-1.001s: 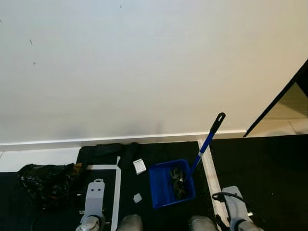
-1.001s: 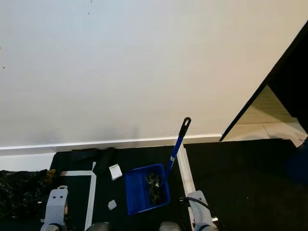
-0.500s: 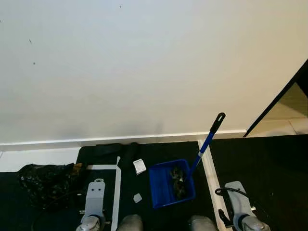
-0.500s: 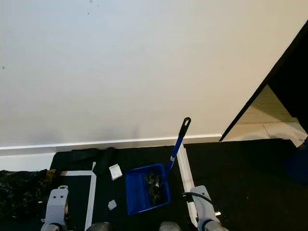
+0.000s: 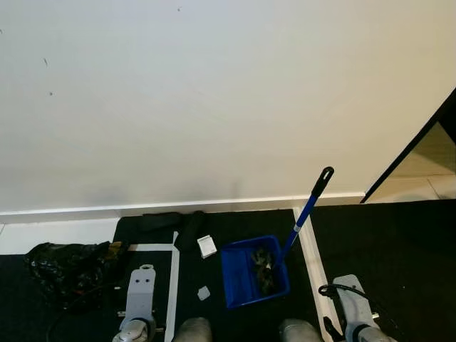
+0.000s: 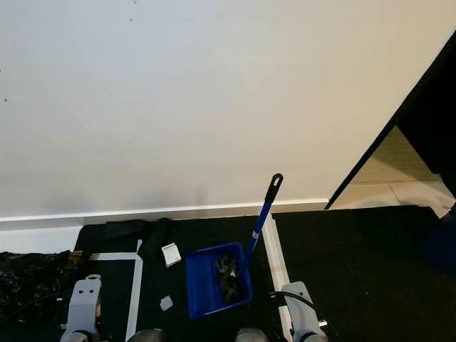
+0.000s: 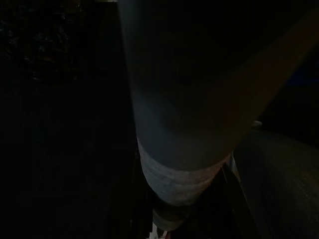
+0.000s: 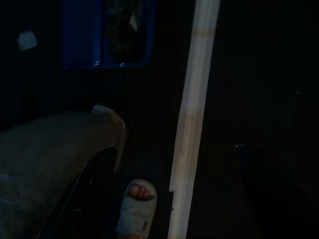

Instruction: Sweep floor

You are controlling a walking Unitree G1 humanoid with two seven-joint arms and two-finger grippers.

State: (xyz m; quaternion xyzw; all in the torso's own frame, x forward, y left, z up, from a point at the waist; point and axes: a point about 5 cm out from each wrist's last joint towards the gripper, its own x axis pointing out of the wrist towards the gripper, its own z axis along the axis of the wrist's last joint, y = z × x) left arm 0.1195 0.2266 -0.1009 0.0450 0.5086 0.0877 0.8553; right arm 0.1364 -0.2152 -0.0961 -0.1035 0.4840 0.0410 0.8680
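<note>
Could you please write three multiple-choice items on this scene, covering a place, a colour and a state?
1. Where does the dustpan sit?
A. On the dark floor near the wall
B. On a table
C. In a claw

2. What colour is the dustpan?
A. Red
B. Blue
C. Green

3. What state is the dustpan in?
A. Upside down
B. Empty
C. Holding debris

Answers: 1 A, it rests on the floor between two white tape lines; 2 B, pan and handle are blue; 3 C, dark debris lies inside.
</note>
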